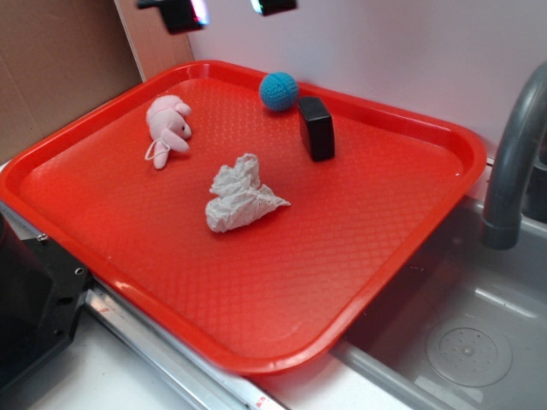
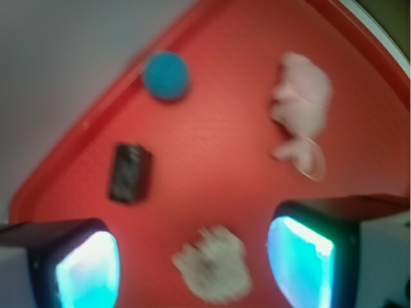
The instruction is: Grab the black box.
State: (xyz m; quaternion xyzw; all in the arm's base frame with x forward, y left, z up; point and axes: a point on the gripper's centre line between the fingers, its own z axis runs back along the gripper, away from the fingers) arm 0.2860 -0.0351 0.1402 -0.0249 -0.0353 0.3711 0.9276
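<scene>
The black box (image 1: pixel 316 128) is seen standing upright on the red tray (image 1: pixel 342 256), just beside the teal ball (image 1: pixel 279 90). The end effector (image 2: pixel 192 266) is held high above the tray, its fingers (image 2: pixel 87 273) spread apart, with nothing gripped between them.

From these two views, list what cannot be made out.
- Gripper: exterior view's top edge cuts off all but its fingertips.
- Black box: wrist view blurs its surface.
- Pink plush toy: features smeared by the wrist blur.
- Faucet: cropped by the exterior's right edge.
</scene>
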